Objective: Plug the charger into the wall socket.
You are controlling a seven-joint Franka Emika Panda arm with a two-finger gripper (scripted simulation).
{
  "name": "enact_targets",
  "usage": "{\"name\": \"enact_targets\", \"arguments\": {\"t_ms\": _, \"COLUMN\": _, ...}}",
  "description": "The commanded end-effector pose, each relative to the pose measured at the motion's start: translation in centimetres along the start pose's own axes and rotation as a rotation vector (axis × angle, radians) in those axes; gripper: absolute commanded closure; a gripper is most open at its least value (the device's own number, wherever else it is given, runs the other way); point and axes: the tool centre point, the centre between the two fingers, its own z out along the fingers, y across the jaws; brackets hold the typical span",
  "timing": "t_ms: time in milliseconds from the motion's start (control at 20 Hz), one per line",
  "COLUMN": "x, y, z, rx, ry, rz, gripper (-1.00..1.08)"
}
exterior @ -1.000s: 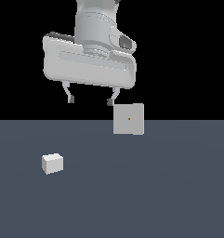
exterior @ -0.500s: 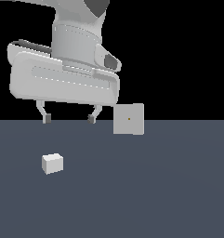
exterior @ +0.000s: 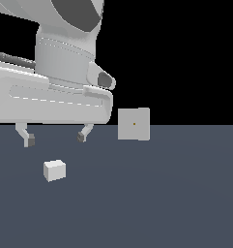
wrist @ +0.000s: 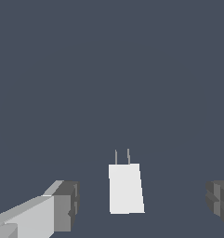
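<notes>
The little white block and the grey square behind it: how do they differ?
The charger is a small white box lying on the floor; the wall socket is a larger, flat, light-grey panel standing upright. The socket has a tiny orange dot at its centre; the charger's faces are plain, though the wrist view shows two thin prongs at one end. The charger lies below the open end effector; the socket stands apart, toward the exterior view's right. Both are pale and square-edged.
</notes>
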Motion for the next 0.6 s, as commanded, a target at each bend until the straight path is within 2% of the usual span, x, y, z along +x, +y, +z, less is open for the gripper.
{"name": "enact_targets", "arguments": {"t_ms": 0, "x": -0.13, "y": -0.44, "z": 0.41, "rx": 0.005, "ry": 0.01, "rz": -0.021, "gripper": -0.92}}
{"name": "enact_targets", "arguments": {"t_ms": 550, "x": -0.57, "y": -0.69, "z": 1.34, "rx": 0.008, "ry": 0.012, "rz": -0.034, "gripper": -0.92}}
